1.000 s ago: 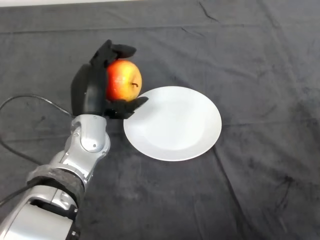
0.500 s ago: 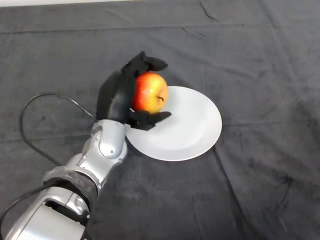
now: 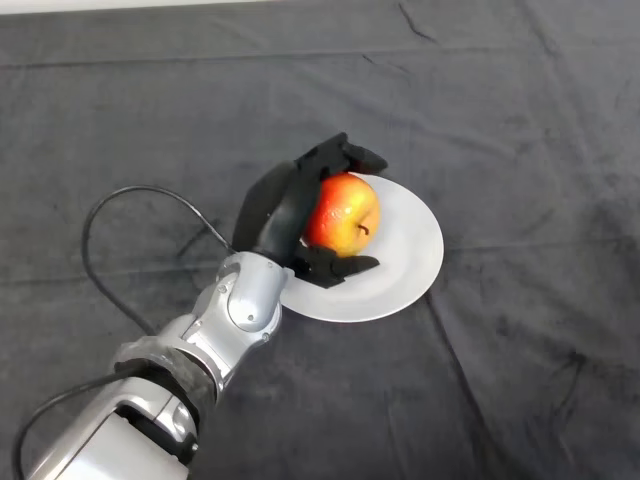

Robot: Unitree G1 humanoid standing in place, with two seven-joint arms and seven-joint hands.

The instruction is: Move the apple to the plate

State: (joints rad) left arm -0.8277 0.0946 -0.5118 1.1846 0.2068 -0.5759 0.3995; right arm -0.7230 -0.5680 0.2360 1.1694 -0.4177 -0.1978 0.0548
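Note:
A red and yellow apple point(image 3: 343, 213) sits in my black left hand point(image 3: 280, 207), whose fingers curl over its top while the thumb wraps under it. The hand holds the apple over the middle of a round white plate point(image 3: 410, 240) that lies on the dark cloth. The hand and apple hide the plate's left part. Whether the apple touches the plate I cannot tell.
A dark cloth point(image 3: 520, 110) covers the whole table, with shallow folds along the far side. My silver-grey forearm point(image 3: 215, 325) reaches in from the lower left.
My hand has carried the apple to the right and slightly nearer, from beside the plate's left rim to over the plate's middle. The plate has not moved.

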